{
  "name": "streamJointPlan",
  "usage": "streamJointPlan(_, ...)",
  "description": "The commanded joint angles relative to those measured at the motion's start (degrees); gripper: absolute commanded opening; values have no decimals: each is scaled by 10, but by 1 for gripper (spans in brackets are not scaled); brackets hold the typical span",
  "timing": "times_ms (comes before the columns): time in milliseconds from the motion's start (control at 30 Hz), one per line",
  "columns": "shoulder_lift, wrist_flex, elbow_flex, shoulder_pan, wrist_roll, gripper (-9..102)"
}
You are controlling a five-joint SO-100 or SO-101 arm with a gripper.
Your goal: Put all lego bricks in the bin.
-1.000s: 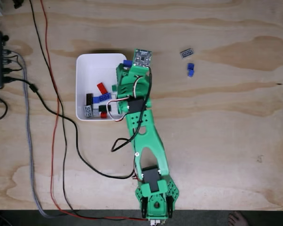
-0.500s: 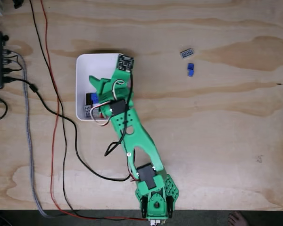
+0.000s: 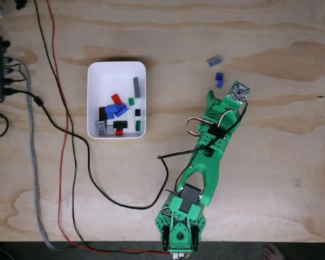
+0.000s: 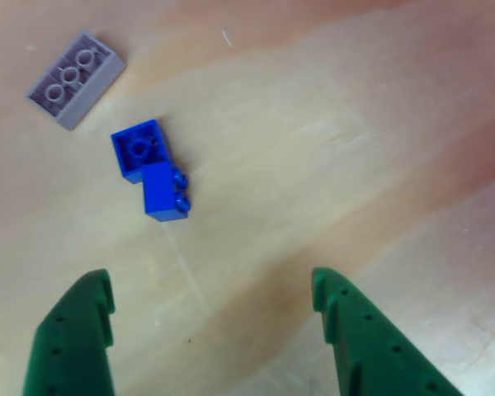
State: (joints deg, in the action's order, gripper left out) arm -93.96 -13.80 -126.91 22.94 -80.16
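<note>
Was pretty far along at this point. Most of the lego bricks (image 3: 115,114) were already sitting in the bin (image 3: 116,72) on the left of the fixed view: a pile of red, blue, green, grey, black and white bits bunched toward its lower half, plus one long grey one up near the right wall.

What I had left, as far as I could see: a grey brick (image 4: 74,79) lying studs-down on the desk (image 3: 271,162), and just beside it two little blue bricks (image 4: 151,170) touching each other, one flipped over and one on its side.

The jaws (image 4: 210,322) were wide open with nothing in them, hovering short of the blue pair, which sat a bit left of centre in the other view. So I figured two or three more pickups and done.
</note>
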Motion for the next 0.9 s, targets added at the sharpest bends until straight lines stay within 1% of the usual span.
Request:
streamJointPlan(0, 42, 69, 58, 15, -14, 26)
streamJointPlan(233, 119, 121, 99, -6, -34, 24)
streamJointPlan(533, 140, 134, 129, -58, -42, 23)
streamJointPlan(633, 147, 130, 145, -59, -55, 21)
streamJointPlan(867, 175, 171, 141, -42, -84, 17)
